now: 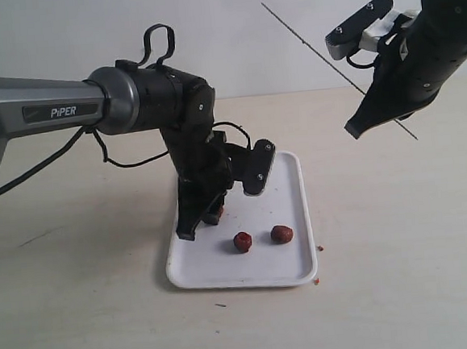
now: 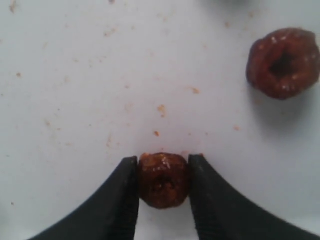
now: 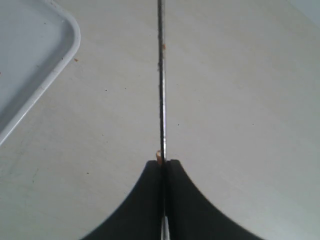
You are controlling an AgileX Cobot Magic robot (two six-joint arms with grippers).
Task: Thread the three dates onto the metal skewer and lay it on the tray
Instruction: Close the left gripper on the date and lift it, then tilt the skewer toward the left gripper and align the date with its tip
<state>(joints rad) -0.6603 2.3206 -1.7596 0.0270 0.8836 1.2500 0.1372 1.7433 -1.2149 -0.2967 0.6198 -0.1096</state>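
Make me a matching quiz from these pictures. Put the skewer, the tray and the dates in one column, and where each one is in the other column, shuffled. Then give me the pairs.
Things
1. skewer
2. tray
3. leftmost date
4. two loose dates

Places
a. lying free on the tray
b. pinched in the right hand, slanted, up in the air
c. flat on the table
d. squeezed between the fingers of the left hand

Pairs: 1-b, 2-c, 3-d, 4-a
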